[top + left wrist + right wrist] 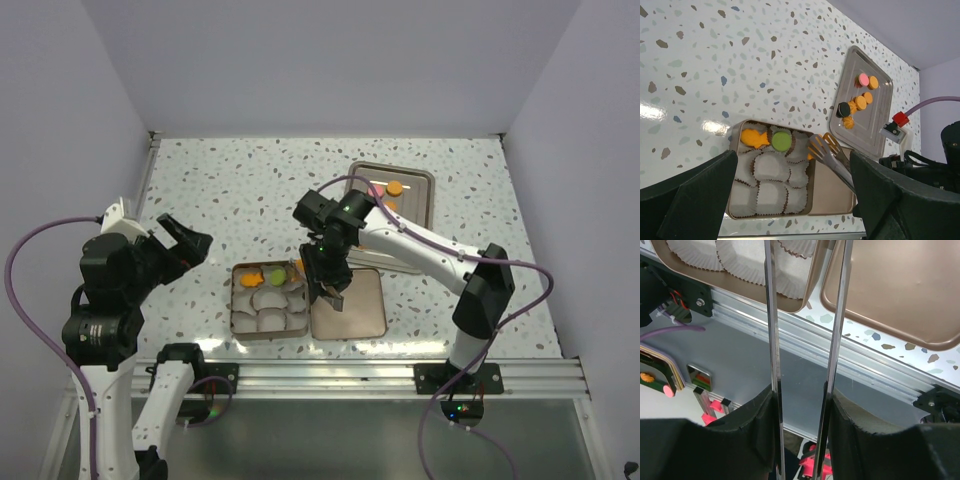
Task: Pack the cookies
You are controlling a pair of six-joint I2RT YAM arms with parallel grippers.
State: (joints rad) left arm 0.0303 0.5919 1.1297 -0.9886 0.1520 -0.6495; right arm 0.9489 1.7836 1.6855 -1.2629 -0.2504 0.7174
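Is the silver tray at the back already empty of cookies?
No, several orange cookies, one pink cookie and one black cookie lie on the silver tray.

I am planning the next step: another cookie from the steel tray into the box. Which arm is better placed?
Right. The right gripper holds the tongs at the box, and the tray of cookies lies on its side. The left gripper is open, empty, farther off.
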